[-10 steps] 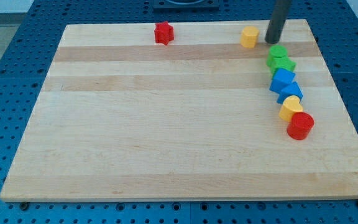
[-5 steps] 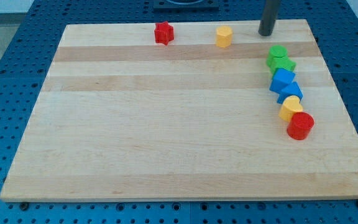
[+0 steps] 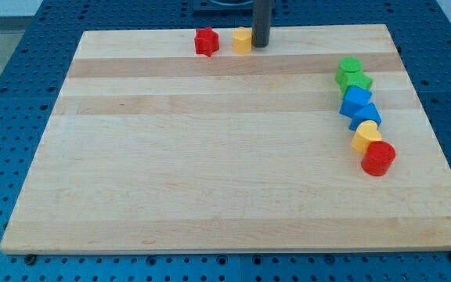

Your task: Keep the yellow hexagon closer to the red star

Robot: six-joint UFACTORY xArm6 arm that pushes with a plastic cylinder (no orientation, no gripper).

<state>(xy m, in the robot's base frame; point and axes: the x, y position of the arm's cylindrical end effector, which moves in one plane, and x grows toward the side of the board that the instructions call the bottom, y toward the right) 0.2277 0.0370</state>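
The yellow hexagon point(image 3: 243, 40) sits near the top edge of the wooden board point(image 3: 210, 172), a short gap to the right of the red star point(image 3: 206, 41). My tip point(image 3: 261, 45) is right against the hexagon's right side, touching or nearly touching it. The dark rod rises out of the view's top.
A curved row of blocks lies at the board's right: two green blocks point(image 3: 352, 74), two blue blocks point(image 3: 359, 107), a yellow block point(image 3: 366, 136) and a red cylinder point(image 3: 378, 158). A blue perforated table point(image 3: 6, 117) surrounds the board.
My tip has swept left along the top edge, pushing the yellow hexagon left from the right part of the board to just beside the red star. The other blocks have not moved.
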